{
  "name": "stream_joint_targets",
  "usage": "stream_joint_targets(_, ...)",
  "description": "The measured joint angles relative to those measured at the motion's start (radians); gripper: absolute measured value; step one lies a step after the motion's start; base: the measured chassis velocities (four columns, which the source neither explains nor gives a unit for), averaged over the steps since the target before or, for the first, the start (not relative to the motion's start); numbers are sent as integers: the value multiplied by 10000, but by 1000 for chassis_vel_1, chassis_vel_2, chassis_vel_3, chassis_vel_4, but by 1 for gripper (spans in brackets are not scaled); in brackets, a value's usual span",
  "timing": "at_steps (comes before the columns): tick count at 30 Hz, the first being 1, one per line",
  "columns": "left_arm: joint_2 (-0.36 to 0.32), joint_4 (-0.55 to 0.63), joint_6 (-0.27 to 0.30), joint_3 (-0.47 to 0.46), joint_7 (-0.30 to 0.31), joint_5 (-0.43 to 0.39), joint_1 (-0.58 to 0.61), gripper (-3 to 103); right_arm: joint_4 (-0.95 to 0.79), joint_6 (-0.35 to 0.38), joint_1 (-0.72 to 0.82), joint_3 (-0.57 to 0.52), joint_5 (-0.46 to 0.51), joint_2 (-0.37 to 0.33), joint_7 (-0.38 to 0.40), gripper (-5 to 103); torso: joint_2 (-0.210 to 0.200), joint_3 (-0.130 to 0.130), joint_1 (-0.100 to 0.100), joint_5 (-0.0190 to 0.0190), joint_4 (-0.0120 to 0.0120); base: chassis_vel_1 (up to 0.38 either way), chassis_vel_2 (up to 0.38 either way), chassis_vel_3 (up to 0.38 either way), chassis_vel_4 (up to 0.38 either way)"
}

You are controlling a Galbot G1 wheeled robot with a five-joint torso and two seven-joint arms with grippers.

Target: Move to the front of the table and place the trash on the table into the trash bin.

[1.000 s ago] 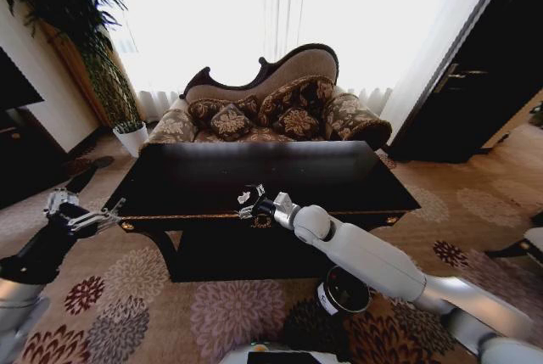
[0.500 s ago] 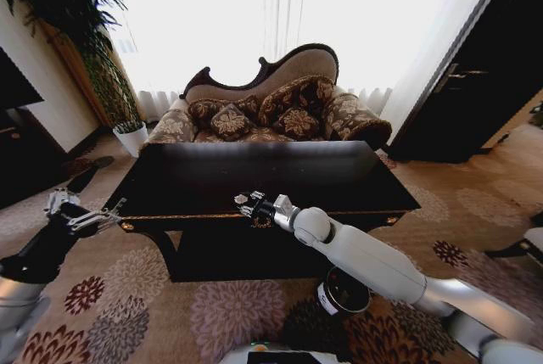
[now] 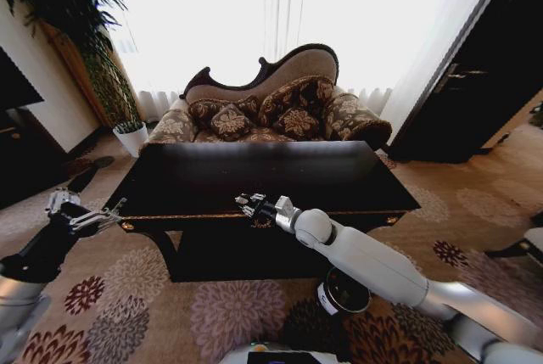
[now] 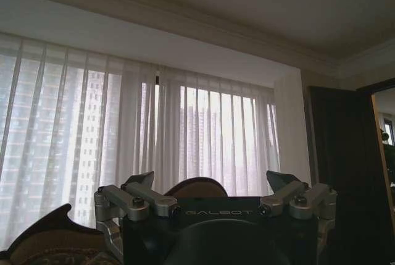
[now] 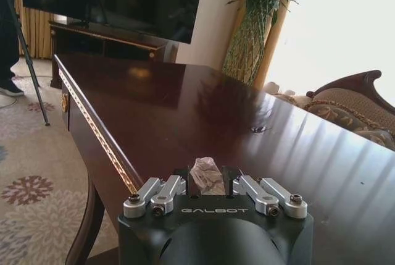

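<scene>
Right claw [image 5: 210, 181] grips trash [image 5: 207, 173] at table [image 5: 185, 110] edge.

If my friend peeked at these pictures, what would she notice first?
Probably the big white right arm reaching over the front edge of the shiny black table, its right claw pinched on a crumpled white paper ball. Next, the fancy patterned sofa behind the table by the bright curtained window. The left claw hangs open off the table's left corner, and the small dark trash bin sits on the flowery carpet under the right arm.

One table [image 3: 254, 179], one paper ball [image 5: 207, 175], one bin [image 3: 346, 293], one sofa [image 3: 271, 101], two grippers [image 3: 248, 204] [image 3: 85, 211] counted.
</scene>
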State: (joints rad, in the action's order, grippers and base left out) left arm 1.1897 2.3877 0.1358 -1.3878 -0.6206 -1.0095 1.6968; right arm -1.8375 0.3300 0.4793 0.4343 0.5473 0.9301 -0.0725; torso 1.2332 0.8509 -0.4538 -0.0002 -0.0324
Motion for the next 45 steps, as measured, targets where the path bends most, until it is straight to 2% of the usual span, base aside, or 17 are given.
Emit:
stream_joint_targets(4, -15, -2, -1, 36, 0, -9, -23, 100, -213, -57, 183, -259, 58, -135, -110, 31, 0, -1, 0, 0, -1, 0, 0, 0, 0)
stream_joint_targets(8, 3, 0, -1, 146, 0, 20, -59, 100, -239, -200, 312, -398, 60, -179, -250, 10, 0, -1, 0, 0, -1, 0, 0, 0, 0)
stream_joint_targets(10, 10, 4, -1, 157, 1, 28, -59, 100, -253, -209, 350, -432, 59, -179, -256, 10, 0, 0, -1, 0, -1, 0, 0, 0, 0)
stream_joint_targets(13, 10, 11, -1, 145, 1, 37, -49, 100, -360, -224, 537, -650, 59, -192, -285, 1, 0, 0, 0, 0, 0, 0, 0, 0, 0)
stream_joint_targets(21, 23, 9, -1, 155, 2, 21, -95, 100, -614, -358, 993, -1336, 159, -351, -388, 0, 0, -1, -2, 0, 0, 0, 0, 0, 0)
stream_joint_targets(27, 15, -57, -2, 227, 4, 21, -210, 100, -1383, -500, 2441, -2758, 321, -628, -453, 0, 0, -1, -2, 1, 0, 0, 0, 0, 0)
stream_joint_targets(33, 35, -102, -2, 492, 9, 20, -424, 100, -2681, -979, 5004, -4526, 310, -807, -1166, 0, 0, -1, -1, 0, -3, 0, 0, 0, 0)
stream_joint_targets(36, 35, -129, -2, 620, 13, 24, -530, 100, -3446, -1563, 6487, -5676, 389, -793, -1959, 0, 0, -2, -1, 1, -2, 0, 0, 0, 0)
stream_joint_targets(37, 35, -129, -2, 620, 13, 24, -530, 100, -3446, -1563, 6487, -5676, 389, -793, -1959, 0, 0, -2, -1, 1, -2, 0, 0, 0, 0)
stream_joint_targets(39, 4, -143, -15, 681, 13, 25, -576, 100, -3760, -2044, 7521, -6489, 445, -762, -2699, 0, 1, -2, -1, 0, -2, 0, 0, 0, 0)
stream_joint_targets(42, -45, -139, -25, 718, 14, 1, -621, 100, -3841, -2532, 8416, -7138, 371, -752, -3344, 0, 1, -2, -1, 0, -3, 0, 0, 0, 0)
stream_joint_targets(45, -58, -96, -26, 746, 14, -16, -628, 100, -3731, -2734, 8749, -7247, 155, -707, -3455, 0, 1, -2, 0, 0, -2, 0, 0, 0, 0)
